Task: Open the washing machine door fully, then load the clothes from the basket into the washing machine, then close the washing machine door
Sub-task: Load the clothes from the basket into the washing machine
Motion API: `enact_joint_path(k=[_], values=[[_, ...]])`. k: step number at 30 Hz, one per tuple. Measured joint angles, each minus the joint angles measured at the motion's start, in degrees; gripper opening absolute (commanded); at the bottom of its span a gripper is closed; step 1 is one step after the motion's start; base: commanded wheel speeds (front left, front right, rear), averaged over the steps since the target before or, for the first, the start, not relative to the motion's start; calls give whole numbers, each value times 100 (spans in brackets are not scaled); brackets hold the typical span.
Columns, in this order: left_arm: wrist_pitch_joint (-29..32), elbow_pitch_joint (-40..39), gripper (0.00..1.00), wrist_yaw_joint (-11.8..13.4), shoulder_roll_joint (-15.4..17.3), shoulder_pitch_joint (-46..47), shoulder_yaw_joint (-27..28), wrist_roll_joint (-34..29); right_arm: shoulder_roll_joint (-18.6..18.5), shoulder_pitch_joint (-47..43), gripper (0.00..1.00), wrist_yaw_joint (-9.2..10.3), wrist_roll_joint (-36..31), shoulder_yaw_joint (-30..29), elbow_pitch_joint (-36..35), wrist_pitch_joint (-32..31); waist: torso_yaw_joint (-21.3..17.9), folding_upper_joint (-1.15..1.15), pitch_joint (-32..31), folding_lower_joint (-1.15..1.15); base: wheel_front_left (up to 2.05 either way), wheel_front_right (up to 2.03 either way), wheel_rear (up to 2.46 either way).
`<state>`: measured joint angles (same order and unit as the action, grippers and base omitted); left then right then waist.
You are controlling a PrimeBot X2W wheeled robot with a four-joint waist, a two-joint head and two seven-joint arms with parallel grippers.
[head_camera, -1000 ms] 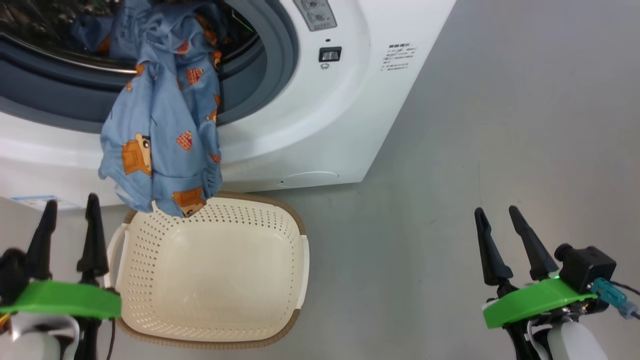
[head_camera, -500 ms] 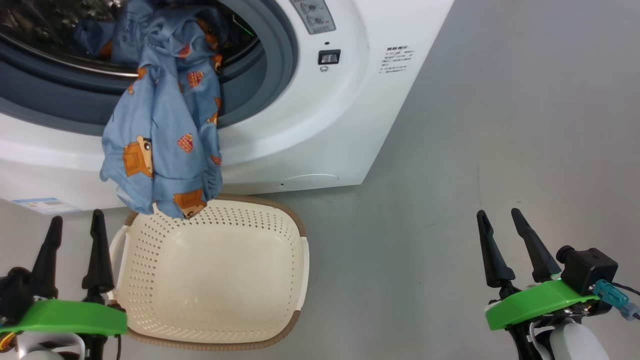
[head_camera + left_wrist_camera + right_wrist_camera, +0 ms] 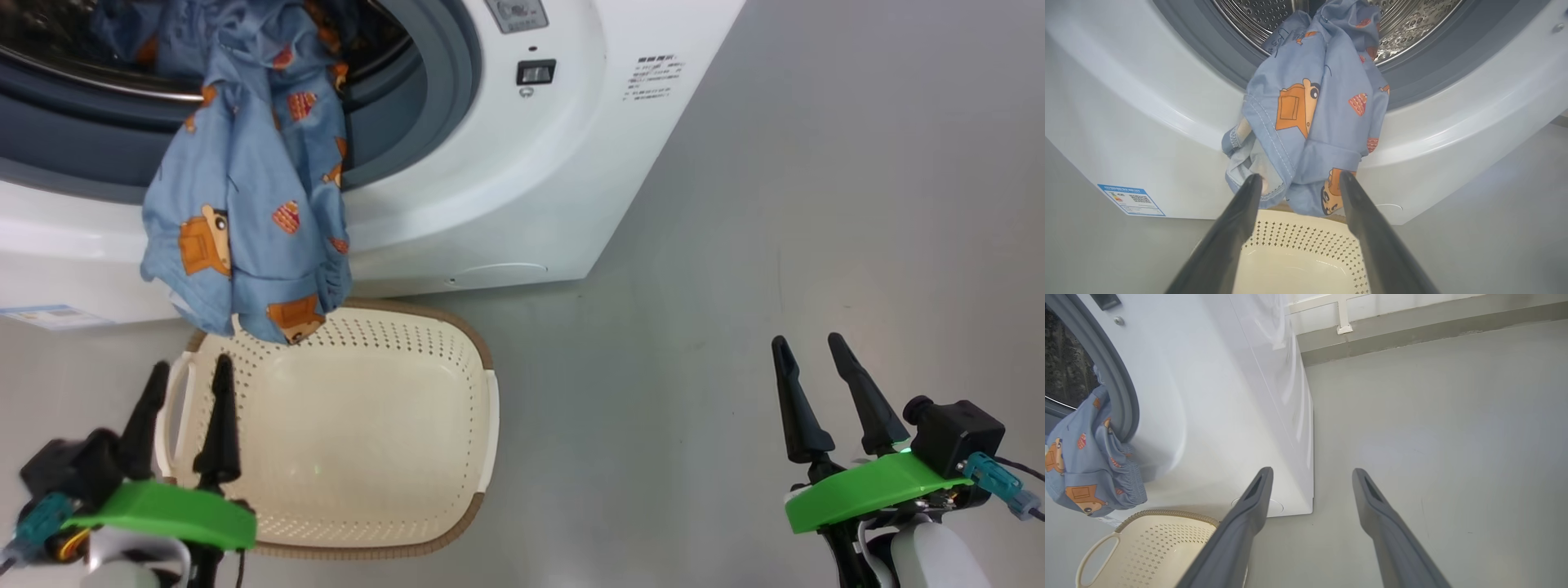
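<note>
- Grey floor (image 3: 735,245) is running under everything; a blue label sticker (image 3: 45,316) is sitting low on the machine front at far left.
- Left hand (image 3: 190,365) is hovering over the left-handle side of the basket (image 3: 488,425), fingers apart, nothing between them, aiming up toward the hanging hem.
- Clothes (image 3: 245,204) are sitting half loaded: the upper part is lying inside the drum (image 3: 1412,28), and the rest is draping out over the gasket (image 3: 445,90) and down the front of the washing machine (image 3: 531,188).
- The hanging part's long axis is running top to bottom from the drum mouth. Its free hem is pointing down at the basket's back rim, just above it or brushing it; cannot tell which.
- Basket is looking empty, sitting on the floor close against the machine's foot.
- Risk: the dangling weight could be dragging the whole garment back out into the basket, since nothing is pinning the fold.
- Risk: closing up now would likely be pinching fabric on the gasket and stopping the latch from seating.
- Risk: a pinch on the hem edge alone could be lifting one layer and leaving the rest hanging; the fingers could also be snagging the basket rim going up.
- Right hand (image 3: 808,340) is hovering over bare floor at far right, fingers apart, holding nothing, well apart from basket and machine.
</note>
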<state>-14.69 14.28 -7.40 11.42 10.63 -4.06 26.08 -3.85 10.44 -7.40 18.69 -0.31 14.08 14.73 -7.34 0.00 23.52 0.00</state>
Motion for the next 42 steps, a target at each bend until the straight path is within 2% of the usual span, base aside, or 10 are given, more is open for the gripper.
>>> enact_joint_path(k=[14,26,42], values=[[0,1233,100,0,-3,1207,-776,278,54,279,100,0,0,32,-47,0,-67,0,431,0,0,0,0],[0,2384,100,0,-54,2332,-1067,500,79,503,100,0,9,141,-49,0,-210,0,749,0,0,0,0],[0,3225,100,0,67,3310,-1410,865,87,547,100,0,124,253,-46,0,-411,0,870,0,0,0,0]])
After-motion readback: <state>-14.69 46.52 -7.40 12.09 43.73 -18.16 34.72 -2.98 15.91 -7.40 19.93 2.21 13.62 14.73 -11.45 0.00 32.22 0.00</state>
